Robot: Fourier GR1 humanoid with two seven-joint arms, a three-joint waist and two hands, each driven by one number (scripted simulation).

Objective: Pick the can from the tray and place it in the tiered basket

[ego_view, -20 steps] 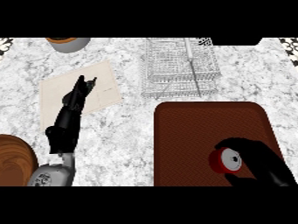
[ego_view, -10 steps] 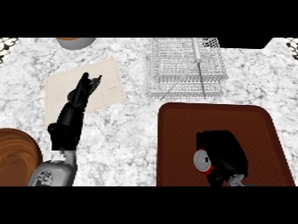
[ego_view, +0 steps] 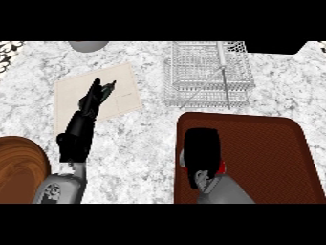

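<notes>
The can [ego_view: 222, 168] is held in my right hand over the left part of the dark red tray [ego_view: 271, 148]; only a red edge and a pale sliver of it show. My right hand [ego_view: 201, 150] covers it from above with its fingers curled over it, hiding most of the can. The wire tiered basket [ego_view: 209, 72] stands just beyond the tray's far edge, apart from the hand. My left hand [ego_view: 92, 99] rests open, fingers pointing away, over a beige mat [ego_view: 126, 91] at the left.
A round wooden board [ego_view: 10, 165] lies at the lower left beside my left forearm. A grey bowl [ego_view: 88, 46] sits at the counter's far edge. Patterned wall strips border the marble counter [ego_view: 144, 143] at both far corners.
My right hand has moved left from the tray's lower right with the can, curled over it. The can's grey top is now mostly hidden. The left hand has stayed in place.
</notes>
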